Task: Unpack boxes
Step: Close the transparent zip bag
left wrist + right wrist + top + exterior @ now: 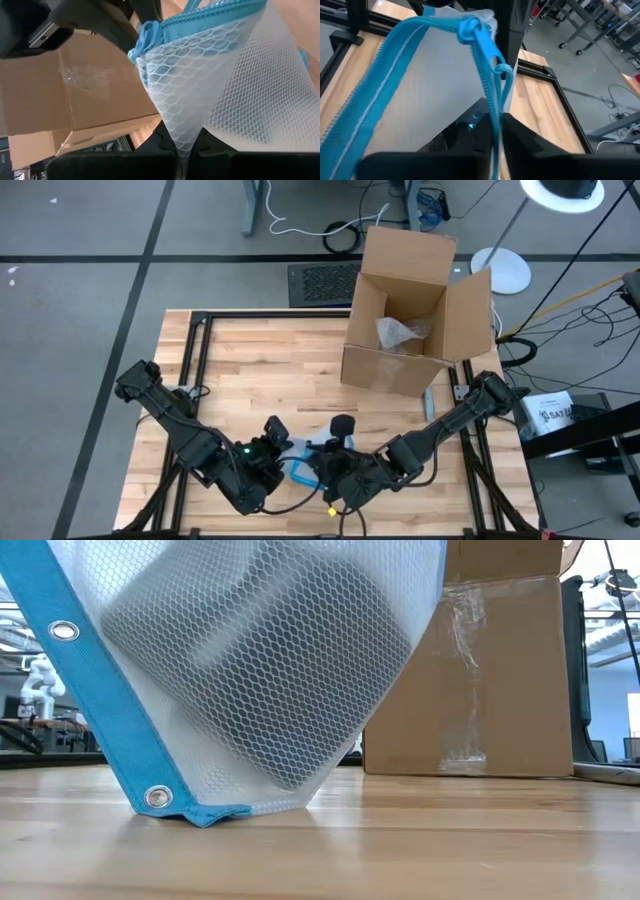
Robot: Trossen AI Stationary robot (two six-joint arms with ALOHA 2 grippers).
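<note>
Wooden tabletop (250, 370) carries open box (410, 320) at far right corner, flaps up, crumpled plastic wrap (400, 333) inside. Near front edge, left gripper (268, 463) clenched on mesh pouch (270, 670), likely steadying it. Right gripper (335, 480) pinches blue zipper pull (492, 65), apparently to unzip.

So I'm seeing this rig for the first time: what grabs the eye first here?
The clear mesh pouch with blue edge fills the low view, a dark block inside, one corner resting on the table. Both grippers meet at it near the table's front edge: the left gripper shut on its mesh, the right gripper at its blue zipper. Behind stands the open brown box, crumpled plastic inside.
</note>
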